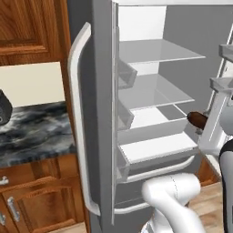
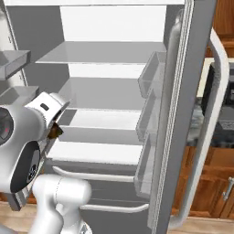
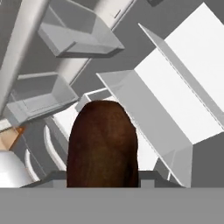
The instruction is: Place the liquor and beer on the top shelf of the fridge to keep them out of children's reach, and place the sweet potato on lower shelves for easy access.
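Note:
The fridge [image 1: 186, 27] stands open, with its door swung left in the left base view. My gripper [image 1: 203, 124] hovers at the right front of the interior, level with the lower white shelf [image 1: 159, 146], and is shut on the sweet potato [image 1: 196, 119], a reddish-brown tuber sticking out leftward from the hand. In the hand view the sweet potato [image 3: 103, 144] rises from between the fingers. The right base view shows a sliver of the sweet potato [image 2: 56, 131] under the white hand. The top shelf [image 1: 157, 51] lies well above the hand. The liquor and the beer are out of view.
The thick door carries clear bins [image 1: 125, 73] and a long white handle [image 1: 77, 123]. A white drawer [image 1: 150, 125] sits left of the hand. Left of the fridge is a dark marble counter [image 1: 32, 132] over wooden cabinets [image 1: 36, 200]. More door bins [image 2: 146, 123] line the right side.

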### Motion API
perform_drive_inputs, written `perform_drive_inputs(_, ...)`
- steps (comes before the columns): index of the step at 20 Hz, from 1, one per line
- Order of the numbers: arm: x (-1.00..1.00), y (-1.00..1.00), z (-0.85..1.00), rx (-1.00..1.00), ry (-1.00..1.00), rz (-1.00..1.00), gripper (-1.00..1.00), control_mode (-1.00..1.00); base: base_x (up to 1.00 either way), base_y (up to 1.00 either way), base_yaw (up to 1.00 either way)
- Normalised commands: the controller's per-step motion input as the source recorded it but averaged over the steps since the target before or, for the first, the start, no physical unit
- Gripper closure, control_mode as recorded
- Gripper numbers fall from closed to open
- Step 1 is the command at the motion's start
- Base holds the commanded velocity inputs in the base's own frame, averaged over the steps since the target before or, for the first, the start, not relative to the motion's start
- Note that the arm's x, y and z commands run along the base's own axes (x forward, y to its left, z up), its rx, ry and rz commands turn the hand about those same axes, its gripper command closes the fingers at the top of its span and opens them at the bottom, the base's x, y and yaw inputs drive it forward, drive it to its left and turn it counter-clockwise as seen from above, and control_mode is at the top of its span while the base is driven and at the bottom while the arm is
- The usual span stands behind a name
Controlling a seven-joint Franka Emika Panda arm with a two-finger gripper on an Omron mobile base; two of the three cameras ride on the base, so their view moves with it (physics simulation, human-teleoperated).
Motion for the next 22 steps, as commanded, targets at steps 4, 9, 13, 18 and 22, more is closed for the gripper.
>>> perform_drive_inputs(4,0.00,0.00,0.00,0.00,0.00,0.00,1.00,1.00,0.67,-0.16,0.00)
perform_drive_inputs(9,0.00,0.00,0.00,0.00,0.00,0.00,1.00,1.00,0.66,-0.29,0.00)
perform_drive_inputs(13,0.00,0.00,0.00,0.00,0.00,0.00,1.00,1.00,0.54,-0.42,0.00)
perform_drive_inputs(18,0.53,-0.30,-0.30,0.03,0.00,0.00,1.00,-1.00,0.00,0.00,0.00)
perform_drive_inputs(22,0.56,-0.04,-0.34,0.00,0.00,0.00,1.00,-1.00,0.00,0.00,0.00)
